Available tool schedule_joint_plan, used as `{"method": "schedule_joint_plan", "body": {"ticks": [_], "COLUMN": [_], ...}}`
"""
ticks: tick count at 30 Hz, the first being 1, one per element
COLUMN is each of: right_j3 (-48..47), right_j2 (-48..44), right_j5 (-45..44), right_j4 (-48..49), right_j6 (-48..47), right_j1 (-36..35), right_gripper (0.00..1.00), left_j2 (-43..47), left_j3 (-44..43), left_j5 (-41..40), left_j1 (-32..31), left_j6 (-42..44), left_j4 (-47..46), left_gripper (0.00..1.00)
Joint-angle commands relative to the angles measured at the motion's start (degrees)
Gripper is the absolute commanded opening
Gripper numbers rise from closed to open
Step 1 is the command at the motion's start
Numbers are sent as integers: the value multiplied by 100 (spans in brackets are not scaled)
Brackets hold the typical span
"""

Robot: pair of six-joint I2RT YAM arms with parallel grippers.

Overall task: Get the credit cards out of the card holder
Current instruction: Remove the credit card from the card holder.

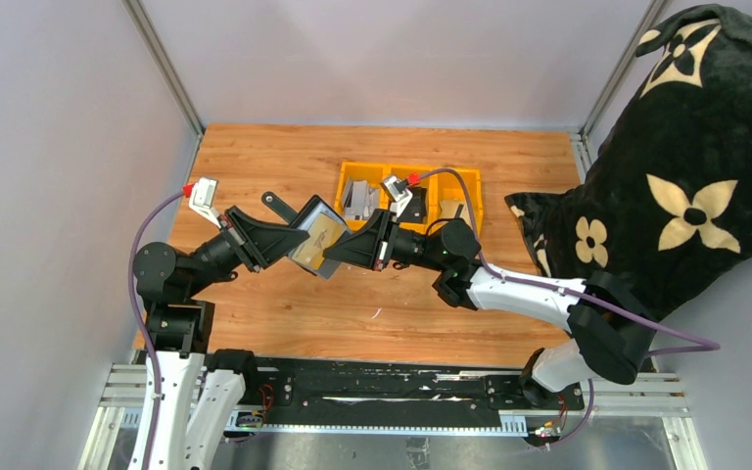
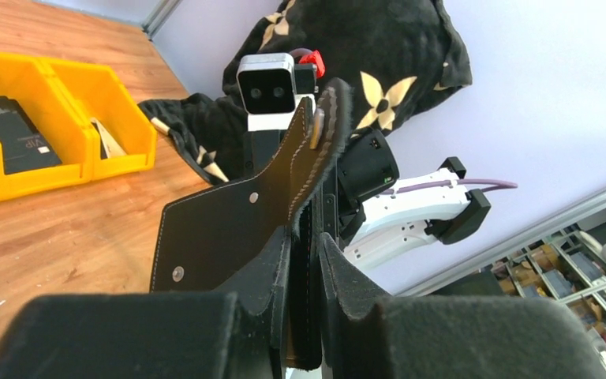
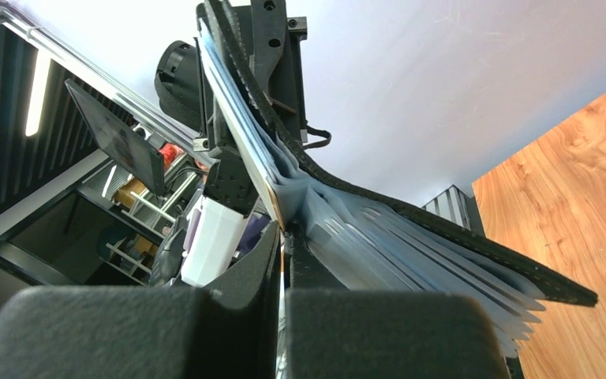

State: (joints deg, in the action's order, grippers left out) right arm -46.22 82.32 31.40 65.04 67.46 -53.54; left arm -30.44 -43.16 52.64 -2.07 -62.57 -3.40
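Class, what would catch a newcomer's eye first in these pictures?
Above the wooden table, the left gripper and right gripper meet at a small black leather-like card holder, spread open. Yellow plastic bins sit behind; a big black cushion with cream flowers fills the right.

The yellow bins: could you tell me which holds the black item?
The middle bin; the left holds grey items, the right a tan one.

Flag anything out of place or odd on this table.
A big black cushion with cream flowers slumps over the right edge of the table, one corner lying on the wood near the yellow bins. It looks foreign here. Nothing else stands out.
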Motion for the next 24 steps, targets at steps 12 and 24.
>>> {"method": "schedule_joint_plan", "body": {"ticks": [12,24], "right_j3": [318,322], "right_j2": [30,125], "right_j5": [-564,-574], "right_j4": [730,1006], "right_j6": [156,252], "right_j1": [-166,-216], "right_gripper": [0,0], "left_j2": [247,266], "left_j3": [-559,-501], "left_j5": [-1061,-994], "left_j1": [-33,-35], "left_j6": [1243,765], "left_j4": [1039,683], "left_gripper": [0,0]}}
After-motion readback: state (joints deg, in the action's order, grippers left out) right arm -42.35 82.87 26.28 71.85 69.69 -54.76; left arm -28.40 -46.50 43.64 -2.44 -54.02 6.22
